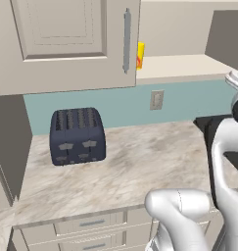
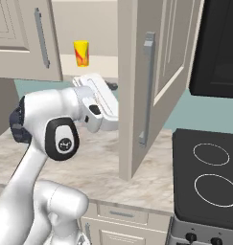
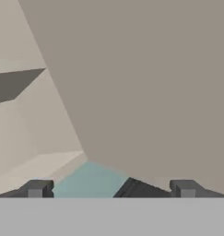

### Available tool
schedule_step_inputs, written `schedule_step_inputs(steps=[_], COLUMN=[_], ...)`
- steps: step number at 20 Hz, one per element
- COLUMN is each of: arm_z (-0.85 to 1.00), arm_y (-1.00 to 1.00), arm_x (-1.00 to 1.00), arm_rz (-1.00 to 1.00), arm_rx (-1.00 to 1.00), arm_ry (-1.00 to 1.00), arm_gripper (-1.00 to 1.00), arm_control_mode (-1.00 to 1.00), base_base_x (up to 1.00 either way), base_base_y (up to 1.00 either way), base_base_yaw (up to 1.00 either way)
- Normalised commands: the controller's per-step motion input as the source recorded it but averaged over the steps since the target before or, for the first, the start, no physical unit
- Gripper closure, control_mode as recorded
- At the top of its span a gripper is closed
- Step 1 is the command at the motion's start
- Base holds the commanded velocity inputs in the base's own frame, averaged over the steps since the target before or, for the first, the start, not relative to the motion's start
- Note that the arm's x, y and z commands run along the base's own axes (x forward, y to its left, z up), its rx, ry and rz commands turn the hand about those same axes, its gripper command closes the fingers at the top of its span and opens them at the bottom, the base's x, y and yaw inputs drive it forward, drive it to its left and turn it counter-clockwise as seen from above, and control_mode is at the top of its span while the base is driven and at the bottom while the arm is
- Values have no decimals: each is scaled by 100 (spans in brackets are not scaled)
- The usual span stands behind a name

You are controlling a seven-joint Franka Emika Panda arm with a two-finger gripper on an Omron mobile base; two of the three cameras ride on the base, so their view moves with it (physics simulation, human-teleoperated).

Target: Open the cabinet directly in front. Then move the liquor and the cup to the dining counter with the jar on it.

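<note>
- The toaster point(image 1: 77, 136), dark and squat, stands on the marbled counter point(image 1: 140, 166) at far left, close to the teal back wall
- The cabinet point(image 1: 66, 44) hangs above it; its left door point(image 1: 61, 39) is shut, with a long silver bar handle point(image 1: 126, 41)
- The cup point(image 2: 81, 53), yellow with a red-orange mark, stands upright on the cabinet shelf, just right of the shut door's edge
- The gripper point(image 3: 111, 189) has its two dark fingertips point(image 3: 36, 189) spread wide apart, nothing between them, touching nothing; it faces the flat inner face of the open door with a patch of teal wall below
- The right door point(image 2: 151, 86) stands swung out toward the near side, its bar handle point(image 2: 145, 91) facing away from the arm
- The black cooktop point(image 2: 206, 172) lies at far right, beside the counter
</note>
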Motion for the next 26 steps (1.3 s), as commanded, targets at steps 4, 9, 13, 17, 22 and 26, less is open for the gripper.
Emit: schedule_step_inputs(steps=[4,9,13,17,22,26], arm_z=[1,8,18,18,25,24], arm_y=[100,100,100,100,100,94], arm_x=[-4,1,0,3,2,1], arm_rz=[18,25,33,31,29,13], arm_rx=[-10,-13,-12,-12,-12,-12], arm_ry=[-14,0,9,12,18,12], arm_gripper=[-100,-100,-100,-100,-100,-100], arm_control_mode=[-100,-100,-100,-100,-100,-100], base_base_x=[0,0,0,0,0,0], base_base_y=[0,0,0,0,0,0], base_base_yaw=[0,0,0,0,0,0])
